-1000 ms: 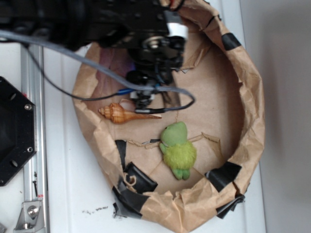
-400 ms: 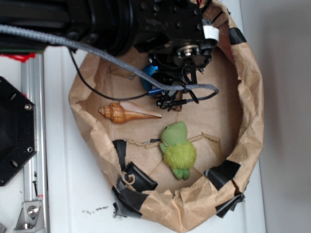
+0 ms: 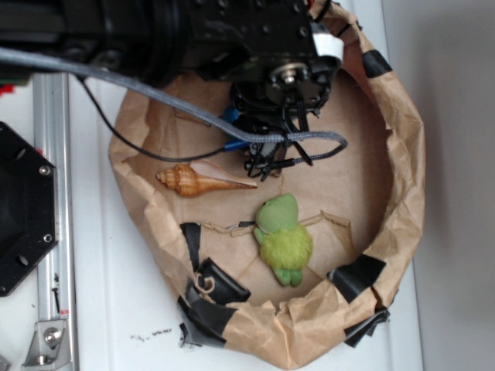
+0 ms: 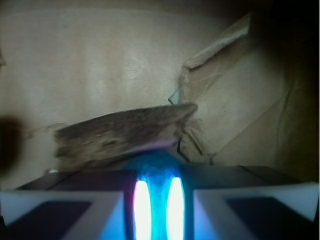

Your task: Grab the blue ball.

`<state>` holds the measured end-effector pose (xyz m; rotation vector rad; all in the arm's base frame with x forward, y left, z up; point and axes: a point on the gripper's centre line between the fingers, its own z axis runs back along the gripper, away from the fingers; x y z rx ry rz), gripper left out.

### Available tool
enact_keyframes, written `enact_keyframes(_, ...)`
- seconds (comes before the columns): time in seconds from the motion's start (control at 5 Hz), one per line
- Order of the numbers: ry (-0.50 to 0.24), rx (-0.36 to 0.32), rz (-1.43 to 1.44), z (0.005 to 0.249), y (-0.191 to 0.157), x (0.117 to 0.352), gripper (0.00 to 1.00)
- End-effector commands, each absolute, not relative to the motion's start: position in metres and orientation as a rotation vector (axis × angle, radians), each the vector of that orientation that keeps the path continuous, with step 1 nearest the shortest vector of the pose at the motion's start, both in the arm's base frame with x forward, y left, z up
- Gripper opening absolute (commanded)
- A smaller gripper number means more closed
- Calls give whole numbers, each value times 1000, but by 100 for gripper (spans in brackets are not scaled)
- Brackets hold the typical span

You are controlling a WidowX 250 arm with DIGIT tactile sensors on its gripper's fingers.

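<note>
claw clenched on the blue ball inside the paper nest

in the wrist view the claw has its two pale fingers drawn close together with the blue ball squeezed in the narrow gap between them, glowing turquoise at the edges. a flat brown scrap lies just beyond the ball on the paper floor. from the exterior view the black arm reaches over the upper part of the brown paper ring, which sits on the white bench; only a sliver of blue shows under the wrist. the spiral seashell lies near the arm's cables, and the green plush toy rests lower in the ring, apart from both.
</note>
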<state>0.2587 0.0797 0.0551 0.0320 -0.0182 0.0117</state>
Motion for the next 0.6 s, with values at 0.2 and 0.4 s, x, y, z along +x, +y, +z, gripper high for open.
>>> enact_keyframes(0.2, -183, -44, -17, 141, 64, 261, 0)
enact_keyframes(0.4, -231, -127, 68, 150, 58, 259, 0)
